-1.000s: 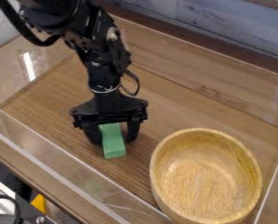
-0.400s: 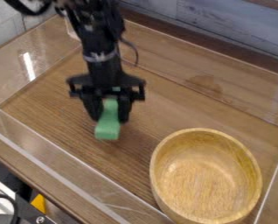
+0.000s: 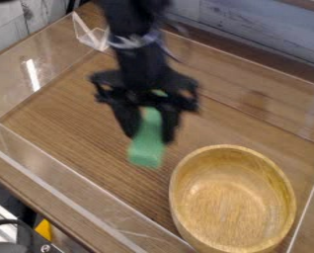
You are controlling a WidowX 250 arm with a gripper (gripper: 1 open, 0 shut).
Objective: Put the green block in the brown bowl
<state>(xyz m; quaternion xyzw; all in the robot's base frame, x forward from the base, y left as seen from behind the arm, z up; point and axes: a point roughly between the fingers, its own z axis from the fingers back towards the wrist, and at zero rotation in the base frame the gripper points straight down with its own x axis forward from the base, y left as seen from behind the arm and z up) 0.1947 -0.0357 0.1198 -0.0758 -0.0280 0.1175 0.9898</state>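
One green block (image 3: pixel 148 146) clamped in claw (image 3: pixel 149 117), raised; one brown bowl (image 3: pixel 234 206) nearby.

Gripper (image 3: pixel 148 121) pointing down, jaws clamped, blurred.

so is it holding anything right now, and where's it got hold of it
Yes: the gripper holds the green block by its upper end, between the fingers; the rest hangs below, clear of the table and left of the brown bowl.

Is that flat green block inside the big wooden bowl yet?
Not yet. The flat bright green block hangs from the black tool, left of the light tan wooden bowl, which looks empty.
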